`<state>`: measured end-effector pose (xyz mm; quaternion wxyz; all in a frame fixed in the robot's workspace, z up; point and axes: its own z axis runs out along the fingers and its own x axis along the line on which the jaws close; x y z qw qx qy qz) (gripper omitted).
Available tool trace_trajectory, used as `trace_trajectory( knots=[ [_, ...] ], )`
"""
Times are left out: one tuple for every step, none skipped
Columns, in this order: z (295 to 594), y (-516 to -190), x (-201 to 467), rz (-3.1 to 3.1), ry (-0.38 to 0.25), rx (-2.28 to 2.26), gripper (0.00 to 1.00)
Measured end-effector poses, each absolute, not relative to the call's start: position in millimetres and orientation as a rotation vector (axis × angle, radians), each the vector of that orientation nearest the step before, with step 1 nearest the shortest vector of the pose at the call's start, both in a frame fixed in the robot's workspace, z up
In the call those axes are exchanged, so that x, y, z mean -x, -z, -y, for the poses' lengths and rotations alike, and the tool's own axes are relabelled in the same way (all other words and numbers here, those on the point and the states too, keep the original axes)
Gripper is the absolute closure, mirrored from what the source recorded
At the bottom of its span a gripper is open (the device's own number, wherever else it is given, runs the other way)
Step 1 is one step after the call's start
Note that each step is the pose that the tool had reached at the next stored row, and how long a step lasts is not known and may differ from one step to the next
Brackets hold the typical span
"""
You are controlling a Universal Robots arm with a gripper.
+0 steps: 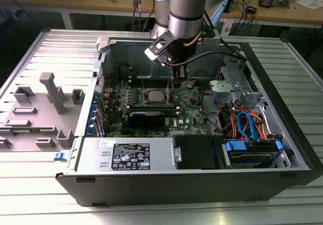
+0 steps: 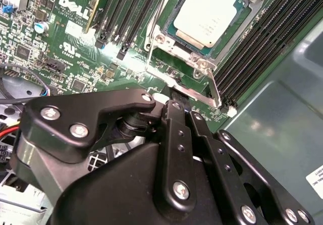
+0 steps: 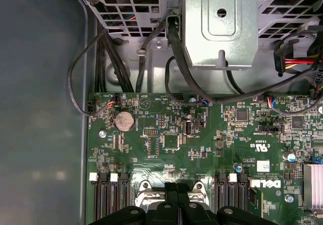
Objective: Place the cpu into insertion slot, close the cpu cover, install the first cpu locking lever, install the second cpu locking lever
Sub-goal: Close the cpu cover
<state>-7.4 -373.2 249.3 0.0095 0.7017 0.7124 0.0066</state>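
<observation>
claw (image 2: 182,109) closed | cpu (image 2: 209,14) silver-grey, square, seated in insertion slot (image 2: 184,46)

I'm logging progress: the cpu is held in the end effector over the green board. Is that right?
Not quite. The cpu lies in the slot, as the second wrist view shows. The end effector is over the green board but does not hold it.
</observation>
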Motion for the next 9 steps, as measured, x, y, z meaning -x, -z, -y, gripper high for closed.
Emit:
trace_trajectory(
  knots=[
    [373.3,-249.3,8.6,-2.225,-0.021,-2.191,0.89],
    [373.2,-249.3,9.5,-2.225,-0.021,-2.191,0.89],
    [373.2,-249.3,10.3,-2.225,-0.021,-2.191,0.89],
    [373.2,-249.3,11.1,-2.225,-0.021,-2.191,0.89],
    [373.3,-249.3,12.2,-2.224,-0.021,-2.191,0.89],
    [373.3,-249.3,13.2,-2.225,-0.021,-2.191,0.89],
    [373.2,-249.3,13.8,-2.225,-0.021,-2.191,0.89],
    [373.3,-249.3,14.2,-2.225,-0.021,-2.191,0.89],
    [373.3,-249.3,14.7,-2.225,-0.021,-2.191,0.89]
  ],
)
